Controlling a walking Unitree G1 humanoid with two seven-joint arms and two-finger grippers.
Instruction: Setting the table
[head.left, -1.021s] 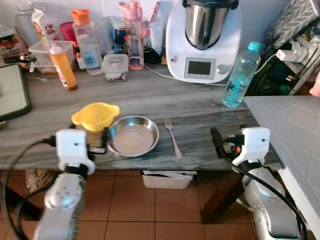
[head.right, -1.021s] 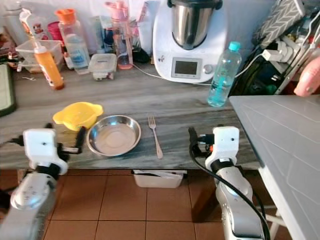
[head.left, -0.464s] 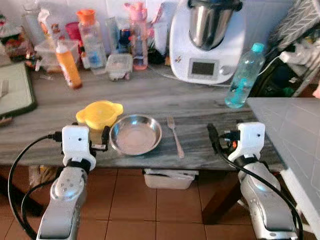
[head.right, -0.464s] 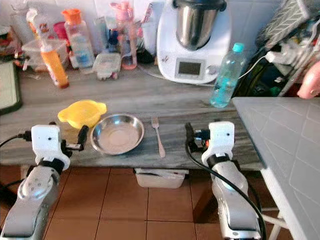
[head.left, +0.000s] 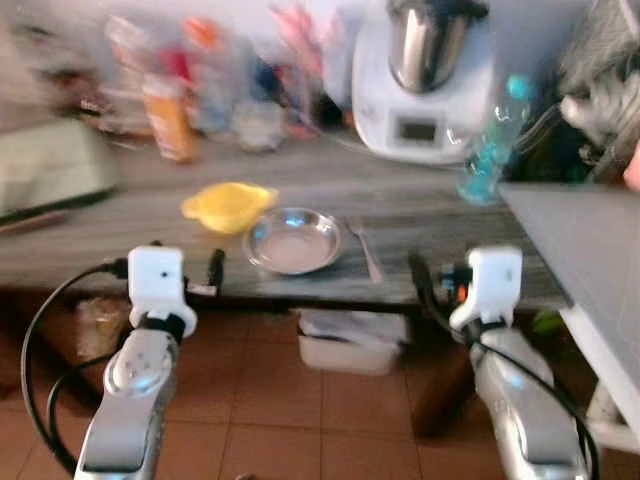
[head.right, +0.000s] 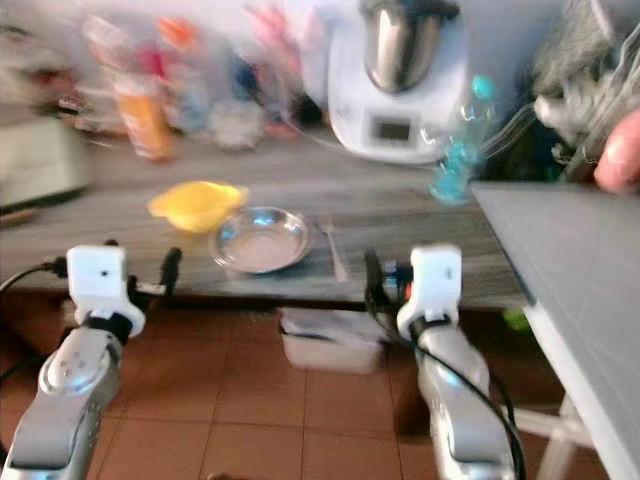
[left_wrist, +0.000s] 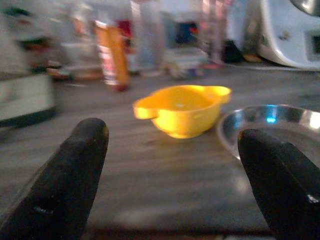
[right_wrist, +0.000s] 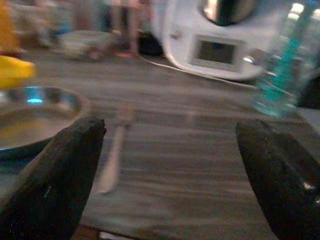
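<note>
Steel round bowl (head.left: 293, 240) sits near the front edge of the grey wood-grain table (head.left: 420, 205), w/ a yellow plastic two-handled bowl (head.left: 228, 205) just beside it on the far-left, and a metal fork (head.left: 366, 252) lying just right of it, apart from the rim.

Change vs a sec ago: whole scene is now blurred and the table looks farther off, more tiled floor (head.left: 300, 400) in view. That's the camera moving, prob. the robot stepping back; bowl, yellow bowl and fork keep the same layout. Both arms have come back from the table edge: left gripper (head.left: 214, 270) and right gripper (head.left: 418, 281) now hang in front of the table edge rather than over the top. Left fingers (left_wrist: 70, 170) are spread wide w/ nothing between them; right fingers (right_wrist: 60, 170) likewise spread and empty.

My read: this place setting (bowl + fork) looks laid, and the robot is prob. backing away to fetch the next item or finish.

Containers: steel bowl looks empty, only a light glint inside. Yellow bowl also seems empty, though blur limits that. Far side holds a white kitchen machine w/ steel jug (head.left: 425, 80), a clear blue-capped water bottle (head.left: 490, 140) and blurred bottles; contents can't be told.
</note>
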